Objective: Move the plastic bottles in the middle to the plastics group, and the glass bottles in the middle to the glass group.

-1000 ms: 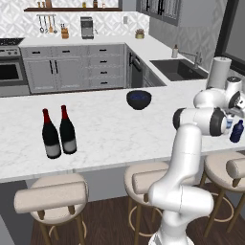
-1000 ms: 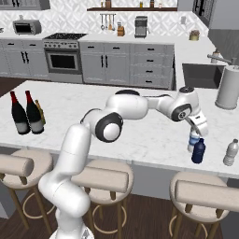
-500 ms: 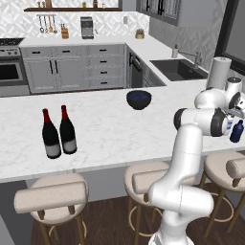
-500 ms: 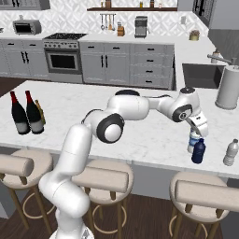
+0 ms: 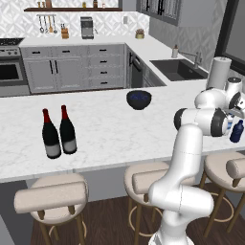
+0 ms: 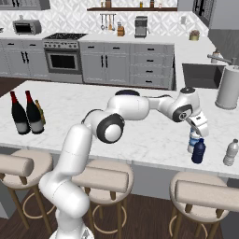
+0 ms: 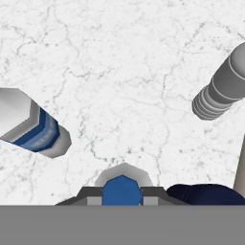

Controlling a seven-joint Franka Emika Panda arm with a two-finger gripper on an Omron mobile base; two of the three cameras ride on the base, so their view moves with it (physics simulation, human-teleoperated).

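The jaws are closed on the cap of the pale bottle, close beside the dark blue bottle, near the clear water bottle. Best set it upright beside the water bottle, then release.

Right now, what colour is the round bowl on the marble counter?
Dark blue; the round bowl shows best in the left base view.

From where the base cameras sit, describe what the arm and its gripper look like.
The arm is glossy white, built of rounded tubular links, with dark grey disc-shaped caps at the joints. No loose cables or lettering are visible. The gripper is a white wedge-shaped hand; in the hand view its two small finger tips are dark grey.
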